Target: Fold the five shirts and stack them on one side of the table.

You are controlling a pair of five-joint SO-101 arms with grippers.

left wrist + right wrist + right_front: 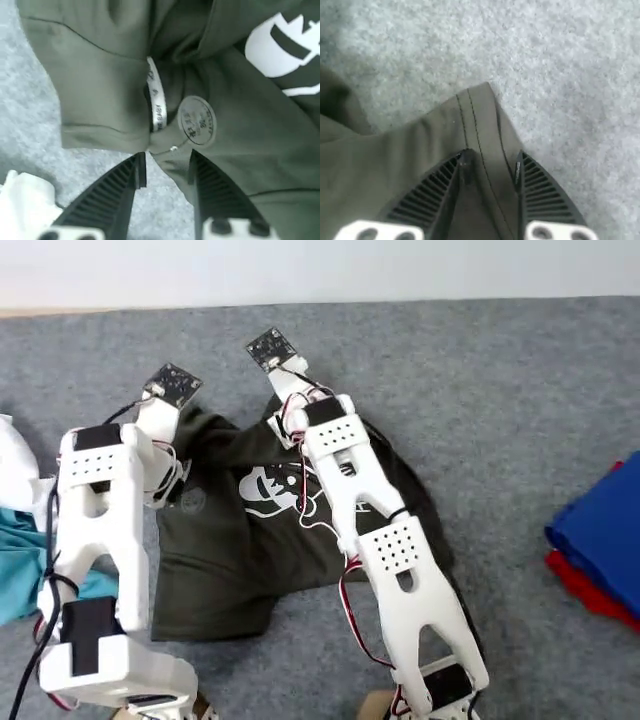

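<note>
Loose pile: a white cloth [12, 465] and a teal shirt [20, 560] lie crumpled at the far left edge of the high view, not yet folded.
Left gripper [167, 167]: it is at the green shirt's upper left edge, beside the neck. Its fingers are narrowly apart, with the cloth's edge and a strip of grey table [500, 390] between the tips, so nothing appears to be clamped.
Green shirt [230, 550]: it lies in the middle of the high view under both arms, mostly flat and print side up, with rumpled folds along its upper edge.
Neck label [156, 97]: this white strip, with a round tag [196, 121] just beside it, marks the collar in the left wrist view.
Right gripper [490, 165]: it is at the shirt's upper right corner. Its fingers are narrowly apart, straddling the stitched hem [475, 120], which rises in a ridge between them.
Folded stack: a blue shirt [605, 525] lies on a red shirt [585, 585] at the right edge of the high view, well apart from the green one.
Handling: the green shirt is likely light, limp cotton that would sag, crease and drag on the rough table. It is neither fragile nor slippery.
Where to grip: the doubled hem and the collar seam look best, because thicker cloth is less likely to slip. Both corners should be pinched level so the fold comes out straight.
</note>
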